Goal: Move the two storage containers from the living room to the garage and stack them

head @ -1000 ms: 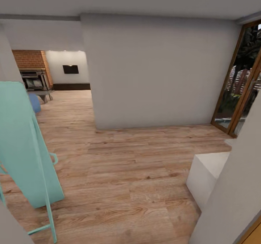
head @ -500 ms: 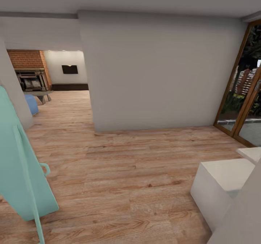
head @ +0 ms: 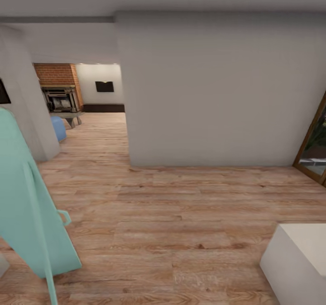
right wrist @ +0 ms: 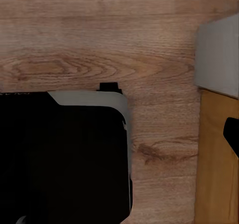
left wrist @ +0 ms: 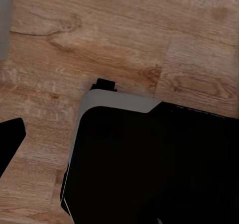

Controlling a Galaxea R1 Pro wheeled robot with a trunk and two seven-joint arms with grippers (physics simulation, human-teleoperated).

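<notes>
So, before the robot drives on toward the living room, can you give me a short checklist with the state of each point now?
1. Way ahead open: ok. Bare wood floor leads to the doorway beside the white wall.
2. Living room in sight: ok. The brick fireplace and black TV show through the opening.
3. Near obstacles: not ok. A teal stand is close on the left, a white block close on the right.
4. Storage containers located: cannot tell.
5. Grippers empty: cannot tell; the wrist views show dark robot body over the floor.

No text, label, brand, number or sign can be read anywhere — not on the walls, the floor, or the robot's dark base.
</notes>
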